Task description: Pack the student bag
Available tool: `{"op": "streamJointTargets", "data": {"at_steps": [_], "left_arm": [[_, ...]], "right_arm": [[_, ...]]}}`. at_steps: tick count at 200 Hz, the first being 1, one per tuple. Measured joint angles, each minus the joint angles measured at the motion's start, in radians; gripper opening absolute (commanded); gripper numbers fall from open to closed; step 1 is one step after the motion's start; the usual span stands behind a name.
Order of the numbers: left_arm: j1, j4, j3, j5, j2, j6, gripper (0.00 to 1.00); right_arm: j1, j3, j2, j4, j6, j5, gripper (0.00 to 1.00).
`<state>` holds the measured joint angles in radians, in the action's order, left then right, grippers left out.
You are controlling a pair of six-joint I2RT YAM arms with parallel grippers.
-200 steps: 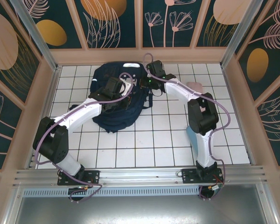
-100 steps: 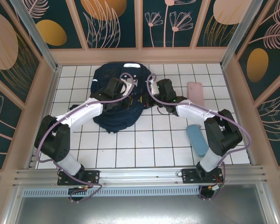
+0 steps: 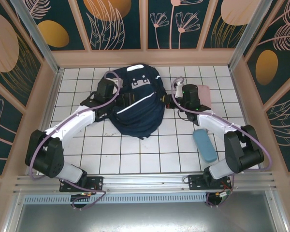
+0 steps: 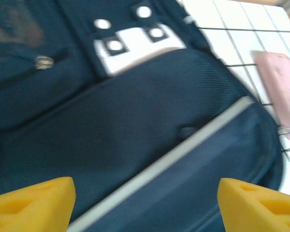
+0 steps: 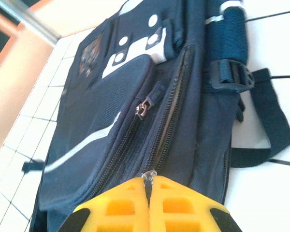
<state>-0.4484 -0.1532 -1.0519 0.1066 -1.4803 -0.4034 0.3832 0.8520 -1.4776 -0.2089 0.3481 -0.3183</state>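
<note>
Between the two grippers, flat on the tiled table [image 3: 150, 154]: one student bag [image 3: 135, 104], dark navy with white stripes. Two cases on the far side of the right gripper [image 3: 171, 100] from the bag: one pink case [image 3: 203, 94] just beside its wrist, one blue case [image 3: 204, 145] farther back toward the arm's base. Left gripper [image 4: 145, 188] over the bag's front panel, yellow fingertips wide apart, holding nothing. Right gripper's fingers pressed together on one zipper pull [image 5: 148, 175] at the bag's side. Second zipper pull [image 5: 142, 109] farther ahead of those fingers, untouched.
</note>
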Motion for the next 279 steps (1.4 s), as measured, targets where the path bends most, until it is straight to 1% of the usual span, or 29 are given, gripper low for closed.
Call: {"op": "streamJointTargets", "data": {"at_steps": [21, 31, 48, 72, 100, 113, 150, 183, 206, 226, 244, 279], "left_arm": [[0.002, -0.004, 0.032, -0.029, 0.004, -0.013, 0.79], [0.002, -0.006, 0.043, -0.027, 0.002, -0.011, 0.76], [0.002, 0.0, 0.048, 0.006, -0.02, -0.005, 0.71], [-0.006, 0.045, 0.048, 0.072, -0.092, 0.006, 0.67], [-0.028, 0.065, 0.022, 0.116, -0.215, 0.004, 0.61], [-0.034, 0.065, -0.007, 0.118, -0.272, 0.001, 0.58], [-0.029, 0.035, -0.084, 0.113, -0.342, -0.021, 0.55], [-0.027, 0.03, -0.132, 0.084, -0.378, -0.026, 0.53], [-0.025, 0.037, -0.163, 0.061, -0.399, -0.029, 0.53], [-0.025, 0.055, -0.173, 0.063, -0.407, -0.029, 0.52], [-0.031, 0.071, -0.174, 0.07, -0.408, -0.029, 0.52], [-0.044, 0.076, -0.174, 0.071, -0.408, -0.034, 0.52]], "right_arm": [[-0.033, 0.0, 0.002, 0.008, -0.007, 0.017, 0.0], [-0.04, 0.0, 0.002, 0.013, -0.015, 0.025, 0.0], [-0.043, -0.001, 0.002, 0.018, -0.039, 0.025, 0.0], [-0.031, -0.023, 0.011, 0.015, -0.084, 0.022, 0.0], [0.026, -0.059, 0.034, 0.027, -0.149, 0.048, 0.0], [0.06, -0.062, 0.035, 0.042, -0.172, 0.069, 0.0], [0.119, -0.065, 0.037, 0.058, -0.222, 0.145, 0.0], [0.203, -0.081, 0.056, 0.093, -0.259, 0.179, 0.0], [0.274, -0.084, 0.06, 0.128, -0.269, 0.175, 0.0], [0.327, -0.09, 0.06, 0.144, -0.272, 0.154, 0.0], [0.351, -0.101, 0.06, 0.147, -0.271, 0.137, 0.0], [0.365, -0.114, 0.075, 0.146, -0.266, 0.126, 0.0]]}}
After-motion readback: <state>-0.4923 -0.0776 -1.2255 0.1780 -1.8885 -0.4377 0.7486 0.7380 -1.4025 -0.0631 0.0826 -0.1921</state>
